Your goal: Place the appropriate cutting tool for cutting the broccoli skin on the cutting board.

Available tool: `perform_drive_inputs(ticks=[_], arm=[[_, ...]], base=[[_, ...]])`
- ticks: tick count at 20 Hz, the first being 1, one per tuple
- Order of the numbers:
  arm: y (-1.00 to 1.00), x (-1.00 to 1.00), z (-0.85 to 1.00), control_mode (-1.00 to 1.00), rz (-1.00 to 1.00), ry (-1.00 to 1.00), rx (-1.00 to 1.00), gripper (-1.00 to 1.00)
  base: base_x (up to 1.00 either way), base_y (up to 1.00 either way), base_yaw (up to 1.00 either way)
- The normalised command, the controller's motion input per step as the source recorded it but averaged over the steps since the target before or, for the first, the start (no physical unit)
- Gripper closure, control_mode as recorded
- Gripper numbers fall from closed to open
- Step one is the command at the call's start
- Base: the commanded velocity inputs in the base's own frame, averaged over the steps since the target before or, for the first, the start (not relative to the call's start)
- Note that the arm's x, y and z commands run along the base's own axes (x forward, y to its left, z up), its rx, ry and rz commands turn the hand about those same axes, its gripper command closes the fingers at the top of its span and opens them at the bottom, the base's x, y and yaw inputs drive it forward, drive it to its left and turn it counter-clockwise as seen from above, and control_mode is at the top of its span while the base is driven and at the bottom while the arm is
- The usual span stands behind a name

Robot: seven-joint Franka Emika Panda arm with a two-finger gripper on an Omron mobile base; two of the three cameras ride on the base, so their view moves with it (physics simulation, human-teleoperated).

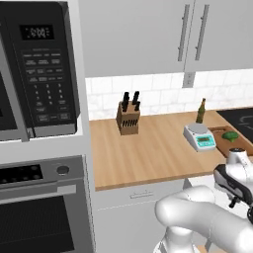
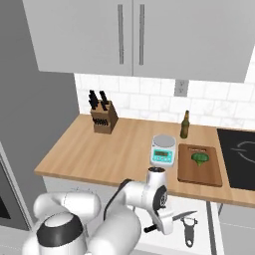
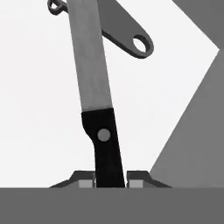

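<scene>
The gripper (image 3: 111,180) pinches the knife (image 3: 94,83) by its black handle (blade pointing straight away).

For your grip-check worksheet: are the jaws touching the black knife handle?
Touching. The hand view shows both fingertips pressed against the black handle of the knife, with no gap on either side.

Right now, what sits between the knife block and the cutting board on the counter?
The kitchen scale with its teal display sits between the knife block and the cutting board, close beside the board's left edge. The right base view shows it best.
</scene>
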Motion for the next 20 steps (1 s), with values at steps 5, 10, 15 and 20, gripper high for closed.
perform_drive_inputs(ticks=[5, 10, 15, 20], arm=[[-0.04, -0.86, 1.0, -1.0, -0.11, 0.04, 0.14, 1.0], [-0.1, -0.23, 1.0, -1.0, -0.17, 0.0, 0.1, 1.0], [-0.2, 0.68, 1.0, -1.0, -0.14, 0.0, 0.0, 1.0], [-0.01, 0.82, 0.86, -1.0, -0.09, 0.0, 0.0, 1.0]], base=[[0.0, 0.0, 0.0], [0.0, 0.0, 0.0], [0.0, 0.0, 0.0], [0.0, 0.0, 0.0]])
